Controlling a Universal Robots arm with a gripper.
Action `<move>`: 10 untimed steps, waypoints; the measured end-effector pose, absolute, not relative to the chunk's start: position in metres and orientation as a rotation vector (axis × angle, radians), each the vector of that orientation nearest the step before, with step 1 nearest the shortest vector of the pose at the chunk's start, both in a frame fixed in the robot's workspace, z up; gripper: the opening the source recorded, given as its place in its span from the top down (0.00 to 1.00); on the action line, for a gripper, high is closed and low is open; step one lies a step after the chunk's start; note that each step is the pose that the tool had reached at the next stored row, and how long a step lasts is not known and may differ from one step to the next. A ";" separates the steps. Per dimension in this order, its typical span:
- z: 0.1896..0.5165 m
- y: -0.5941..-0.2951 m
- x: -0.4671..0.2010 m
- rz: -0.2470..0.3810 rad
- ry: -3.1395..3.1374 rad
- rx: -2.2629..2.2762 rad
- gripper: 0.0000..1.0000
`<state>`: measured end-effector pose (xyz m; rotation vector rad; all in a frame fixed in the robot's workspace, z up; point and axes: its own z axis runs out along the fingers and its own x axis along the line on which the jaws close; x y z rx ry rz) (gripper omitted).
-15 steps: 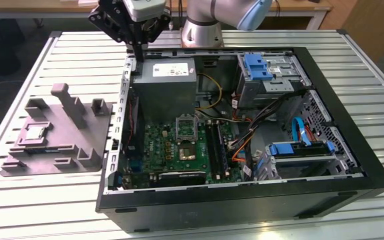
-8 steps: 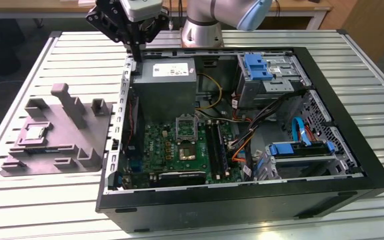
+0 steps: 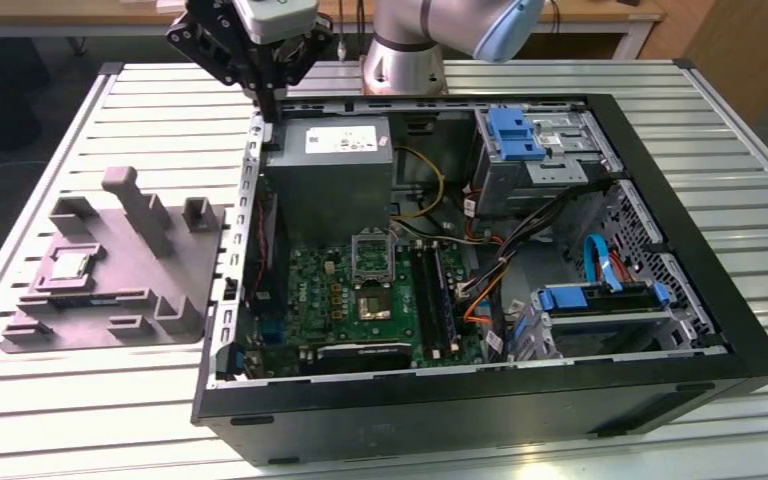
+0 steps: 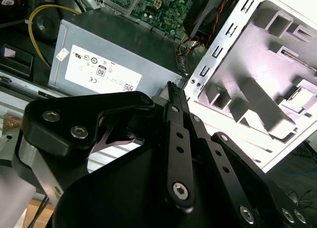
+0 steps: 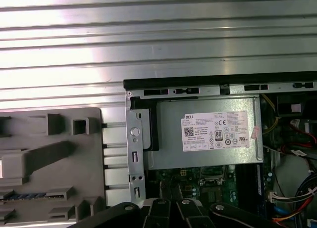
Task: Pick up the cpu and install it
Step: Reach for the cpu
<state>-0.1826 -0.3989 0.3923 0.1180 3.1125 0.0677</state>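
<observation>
The cpu (image 3: 71,265), a small pale square chip, lies flat in a pocket of the grey-purple fixture (image 3: 144,290) on the exterior view's left. My gripper (image 3: 267,100) hangs high over the back left corner of the open computer case (image 3: 704,330), well behind the fixture and apart from the cpu. Its black fingers meet at the tips with nothing between them, as the second wrist view shows of the gripper (image 4: 172,88). The dark square socket (image 3: 372,252) with its metal frame sits on the green motherboard (image 3: 324,300) inside the case.
A big grey box with a white label (image 3: 331,165) stands in the case just below the gripper, also seen as the grey box (image 5: 208,139). Blue drive cages (image 3: 524,135) and cables fill the case's right side. The slatted metal table (image 3: 37,420) surrounds everything.
</observation>
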 end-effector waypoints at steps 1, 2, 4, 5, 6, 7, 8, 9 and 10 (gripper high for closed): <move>0.392 -0.399 -0.183 0.068 3.112 0.118 0.89; 0.392 -0.399 -0.184 0.068 3.113 0.118 0.89; 0.392 -0.399 -0.185 0.068 3.112 0.118 0.89; 0.392 -0.399 -0.185 0.068 3.112 0.118 0.89; 0.392 -0.399 -0.186 0.068 3.112 0.118 0.89; 0.392 -0.399 -0.186 0.068 3.112 0.118 0.89; 0.392 -0.399 -0.187 0.068 3.112 0.118 0.89; 0.392 -0.399 -0.187 0.068 3.112 0.118 0.89; 0.392 -0.399 -0.187 0.068 3.113 0.118 0.89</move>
